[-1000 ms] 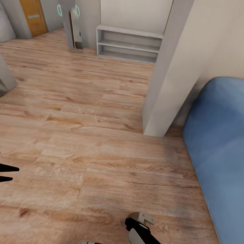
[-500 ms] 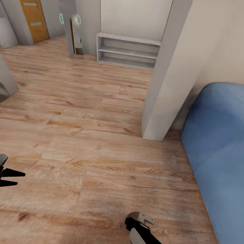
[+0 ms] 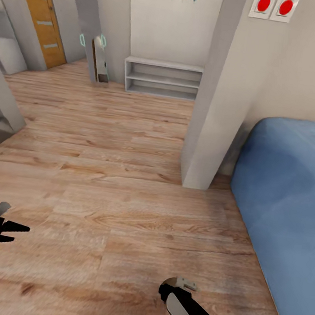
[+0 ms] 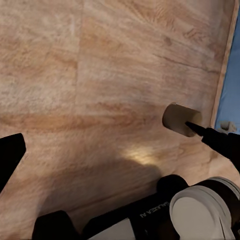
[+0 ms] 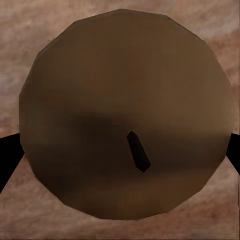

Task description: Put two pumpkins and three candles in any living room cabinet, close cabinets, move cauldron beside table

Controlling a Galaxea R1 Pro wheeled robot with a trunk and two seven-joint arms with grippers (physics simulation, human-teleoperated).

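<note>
Your right gripper is clamped on a candle, low over the wood floor beside the blue sofa, while your left gripper hangs empty with fingers apart.

Wood floor: blue sofa, white shelf unit.
</note>
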